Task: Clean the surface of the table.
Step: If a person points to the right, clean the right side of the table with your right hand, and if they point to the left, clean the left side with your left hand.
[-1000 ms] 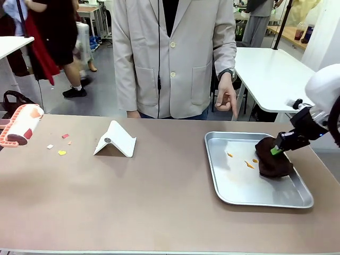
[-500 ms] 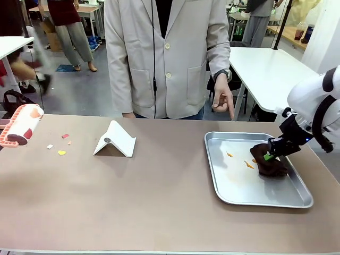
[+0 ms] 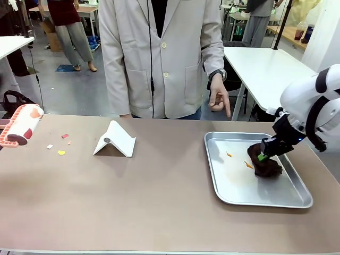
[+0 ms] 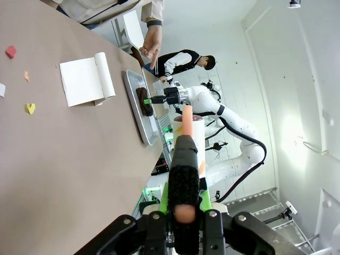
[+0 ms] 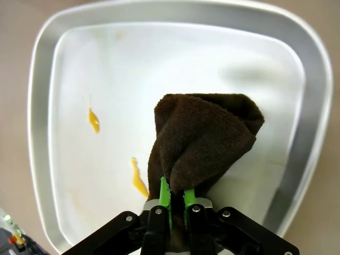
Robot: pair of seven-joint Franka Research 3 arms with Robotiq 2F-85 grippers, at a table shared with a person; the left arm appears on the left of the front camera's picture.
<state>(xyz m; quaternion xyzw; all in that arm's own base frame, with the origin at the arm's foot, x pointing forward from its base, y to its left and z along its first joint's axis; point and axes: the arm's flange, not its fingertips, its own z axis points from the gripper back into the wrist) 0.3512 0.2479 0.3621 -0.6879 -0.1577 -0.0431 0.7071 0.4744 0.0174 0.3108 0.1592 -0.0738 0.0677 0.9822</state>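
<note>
Over the tray (image 3: pixel 223 194), my right fingers (image 5: pixel 164 197), clenched on the brown cloth (image 3: pixel 267 166), just dragged it left toward the orange bits (image 3: pixel 248 164). Left fingers (image 4: pixel 163 194) grip the roller (image 4: pixel 184 175); paper scraps (image 3: pixel 61 152) on the table (image 3: pixel 133 202) still wait.

You've got the table (image 3: pixel 159 207): wide, rectangular, with a matte brownish-taupe top and a thin pale edge on the near side. It sits level and spans the whole front view. The middle is bare. Small scraps (image 3: pixel 62 152) lie on the far-left part: red, yellow, white.
</note>
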